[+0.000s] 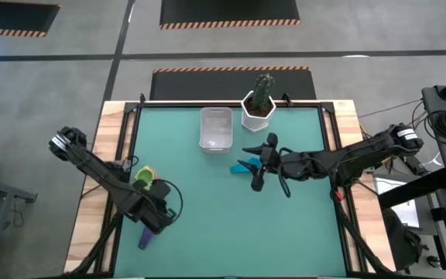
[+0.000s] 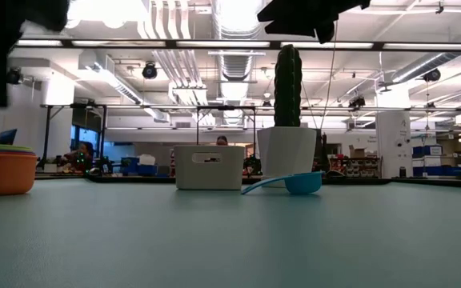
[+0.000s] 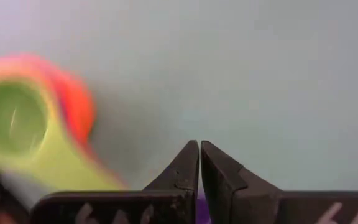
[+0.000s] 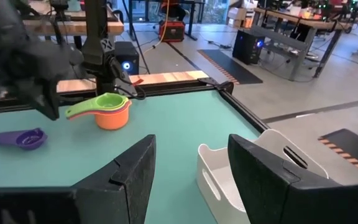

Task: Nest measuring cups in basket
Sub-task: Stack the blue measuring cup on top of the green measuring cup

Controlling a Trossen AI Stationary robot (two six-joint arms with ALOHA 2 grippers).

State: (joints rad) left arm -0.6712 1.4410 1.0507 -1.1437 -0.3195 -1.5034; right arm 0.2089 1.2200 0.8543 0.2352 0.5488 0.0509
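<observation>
A stack of measuring cups, green on top of orange, stands on its base near the table's left edge. The purple cup lies alone on the mat by the near edge. A blue cup lies mid-table. The clear basket stands near the far edge. My left gripper is shut, between the stack and the purple cup, and holds nothing. My right gripper is open and hovers high beside the blue cup.
A white pot with a cactus stands right of the basket at the far edge. Raised black rails border the mat. Bare mat lies in the middle and along the near side.
</observation>
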